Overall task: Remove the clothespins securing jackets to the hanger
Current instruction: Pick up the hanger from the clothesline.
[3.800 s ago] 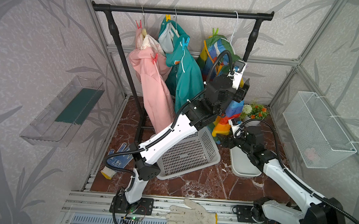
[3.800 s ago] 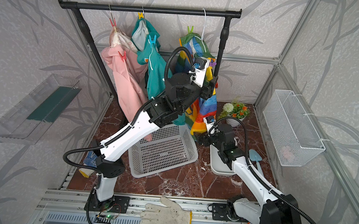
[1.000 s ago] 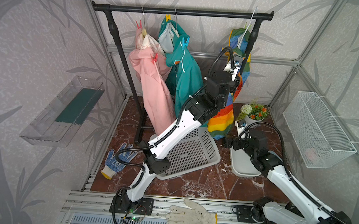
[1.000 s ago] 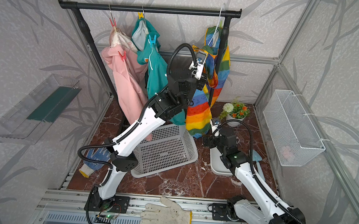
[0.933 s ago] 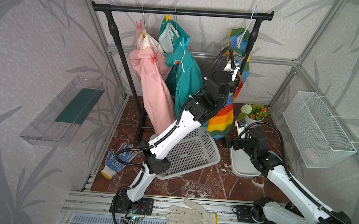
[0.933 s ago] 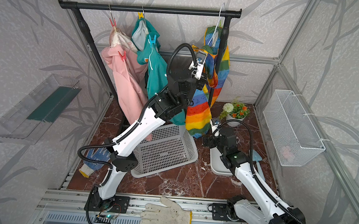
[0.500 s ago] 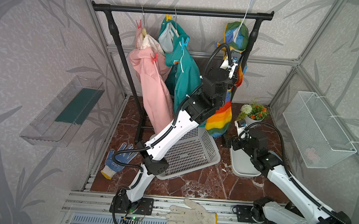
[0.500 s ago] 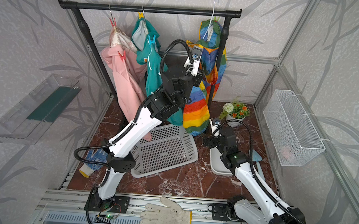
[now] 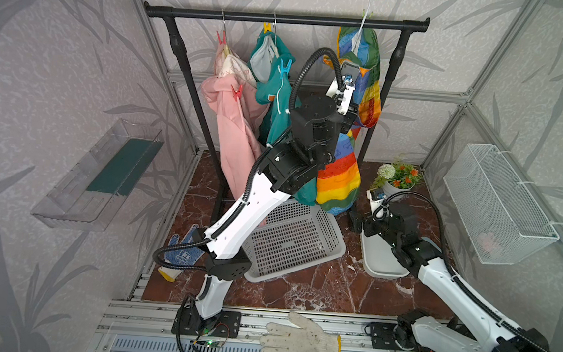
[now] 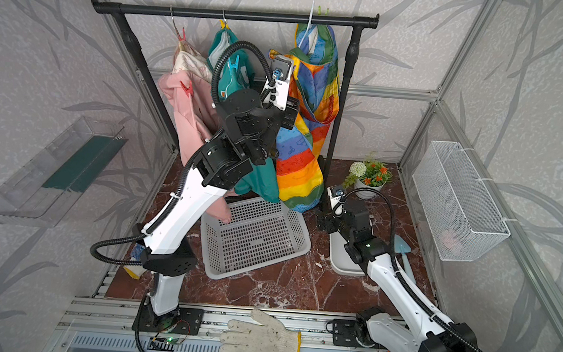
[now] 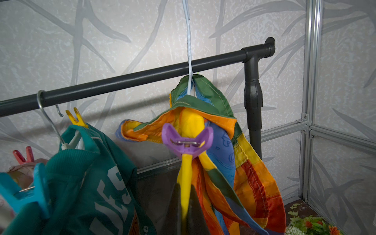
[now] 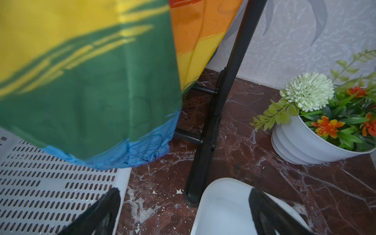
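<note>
My left gripper [image 11: 184, 205] is shut on a yellow fold of the rainbow-striped jacket [image 9: 356, 86], just under a purple clothespin [image 11: 187, 140] clipped on that fold. The jacket's white hanger wire [image 11: 189, 50] rises past the black rail [image 9: 285, 19]. A bit of green clothespin [image 10: 322, 11] peeks from behind the rail. The teal jacket [image 9: 276, 90] carries a yellow clothespin [image 9: 267, 28] and a blue one [image 9: 284, 67]. Two red clothespins [image 9: 220, 37] [image 9: 236, 90] sit on the pink jacket [image 9: 235, 128]. My right gripper [image 12: 183, 213] is open low over the floor, holding nothing.
A perforated grey basket [image 9: 295, 243] lies under the jackets. A white tray [image 9: 380, 260] and a flower pot [image 9: 398, 179] stand by the rack's right post [image 9: 378, 105]. A wire basket [image 9: 497, 204] hangs on the right wall. Gloves lie at the front [image 9: 297, 346] and left [image 9: 181, 255].
My left gripper has risen with the rainbow-striped jacket, and the white hanger's hook now stands higher above the rail. The right arm has stayed put.
</note>
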You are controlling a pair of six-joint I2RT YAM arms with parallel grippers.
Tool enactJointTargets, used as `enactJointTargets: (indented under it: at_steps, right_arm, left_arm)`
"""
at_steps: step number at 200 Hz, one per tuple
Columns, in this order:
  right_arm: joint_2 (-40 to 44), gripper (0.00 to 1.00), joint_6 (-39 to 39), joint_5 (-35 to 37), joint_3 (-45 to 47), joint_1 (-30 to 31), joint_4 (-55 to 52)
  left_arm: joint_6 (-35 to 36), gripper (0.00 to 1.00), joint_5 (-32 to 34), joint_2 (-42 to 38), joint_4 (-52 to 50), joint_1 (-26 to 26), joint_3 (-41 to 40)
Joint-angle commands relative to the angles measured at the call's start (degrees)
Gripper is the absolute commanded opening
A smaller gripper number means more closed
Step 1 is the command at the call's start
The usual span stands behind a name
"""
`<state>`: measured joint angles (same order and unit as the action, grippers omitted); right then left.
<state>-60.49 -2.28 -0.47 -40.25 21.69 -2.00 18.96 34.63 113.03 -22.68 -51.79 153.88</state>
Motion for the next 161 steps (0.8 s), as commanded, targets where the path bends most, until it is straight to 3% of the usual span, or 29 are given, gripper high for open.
enactJointTargets:
  at_steps: [1,58,109,161]
  right_arm:
    - [-0.15,0.98,-1.28,0.18,-1.85,-0.16,-0.07]
    - [-0.29,0.99,-2.06,0.47,-2.63,-1.38,0.57]
    - [-2.4,1.0,-2.42,-1.72,-3.25,-4.59,3.23]
    - [-6.05,1.0,-2.72,-4.44,-5.16,-9.5,6.5]
  left_arm:
    - [-1.27,0.0,-0.71,-6.54,4.13,-0.74,-2.97]
    - [-2.68,0.0,-1.8,-18.62,8.25,-2.67,-22.03]
    - [-2.19,0.0,-1.99,-24.69,3.87,-5.14,-27.46]
    - [0.5,0.0,-3.05,-33.22,5.64,-5.38,-39.34]
